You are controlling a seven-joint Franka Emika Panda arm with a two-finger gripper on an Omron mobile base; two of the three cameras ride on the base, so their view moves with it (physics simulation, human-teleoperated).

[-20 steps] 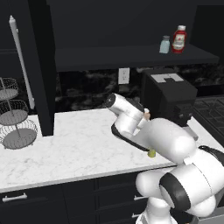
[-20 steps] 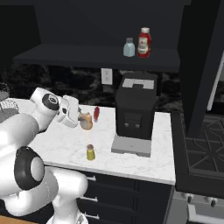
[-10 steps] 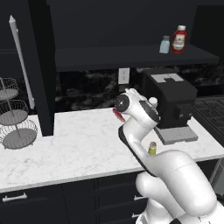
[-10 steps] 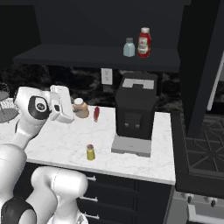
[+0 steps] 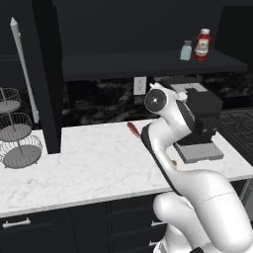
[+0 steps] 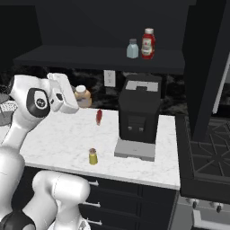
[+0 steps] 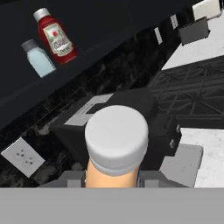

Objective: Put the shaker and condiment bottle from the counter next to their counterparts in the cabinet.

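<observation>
Fingers (image 7: 111, 186) are pinching the condiment bottle (image 7: 116, 144), orange body, pale cap up toward the camera. In the right base view it sits in the hand (image 6: 81, 95), lifted clear of the worktop (image 6: 58, 139) over its back part near the wall, carried roughly upright, likely so it can go straight onto the shelf standing.

Nearest on the worktop: the shaker (image 6: 92, 156), stubby yellow-green, upright near the front edge, just left of the coffee machine's tray, not yet handled. Further back, a small red item (image 6: 99, 117) lies flat mid-worktop; cannot tell what it is. Black coffee machine (image 6: 138, 112) stands toward the right end, against the back.

Furthest, up on the cabinet shelf (image 6: 90, 58): pale blue-grey shaker (image 6: 132, 48) and red bottle (image 6: 148, 43) with white label, side by side, apart, above the coffee machine. Hand camera looks up at both, so the lift seems aimed there. Judgement: bottle mid-carry; free shelf beside the red bottle looks like the drop spot. Risk: clipping the shelf's front edge or the coffee machine top on the way up.
</observation>
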